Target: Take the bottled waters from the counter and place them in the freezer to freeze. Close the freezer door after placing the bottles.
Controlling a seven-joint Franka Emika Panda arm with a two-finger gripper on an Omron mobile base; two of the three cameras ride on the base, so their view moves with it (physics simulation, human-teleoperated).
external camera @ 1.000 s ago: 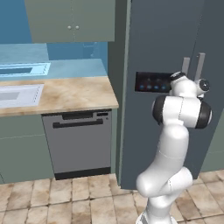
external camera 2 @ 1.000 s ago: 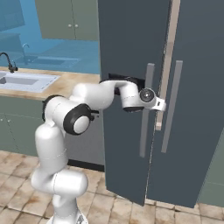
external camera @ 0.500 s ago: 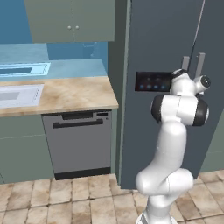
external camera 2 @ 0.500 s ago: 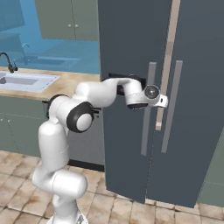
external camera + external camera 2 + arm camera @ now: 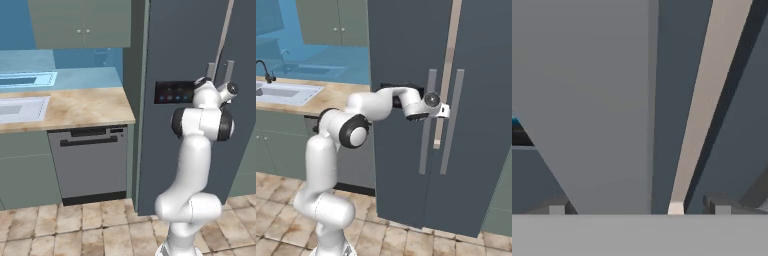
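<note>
Freezer door [image 5: 406, 100] stands a little ajar, and the claw [image 5: 444, 111] is right at its bar handle [image 5: 427, 120]. In the hand view the claw [image 5: 637, 209] has its two light grey fingertips [image 5: 557, 207] set wide apart at the bottom, with nothing held between them; the door's flat grey face and a pale strip [image 5: 704, 105] rise between them. That strip is the gap between the two doors, seen from the right base view as a beige line [image 5: 448, 65] running up from the claw. From the left base view the wrist [image 5: 217, 92] sits against the door [image 5: 190, 45], just right of the black display [image 5: 172, 92].

Beside the left door, the right door [image 5: 486, 110] carries its own bar [image 5: 451, 120], just beside the first. Both doors hide the freezer's inside, so its shelves and bins cannot be seen.

Left of the freezer, the worktop [image 5: 85, 107] ends at a square corner close to the door edge. Its sink [image 5: 20, 109] is let into the stone. Under it sits the dishwasher [image 5: 92, 162], and wall cabinets [image 5: 80, 22] hang above. Tiled floor [image 5: 75, 230] lies open in front of the dishwasher and around the arm's base.
</note>
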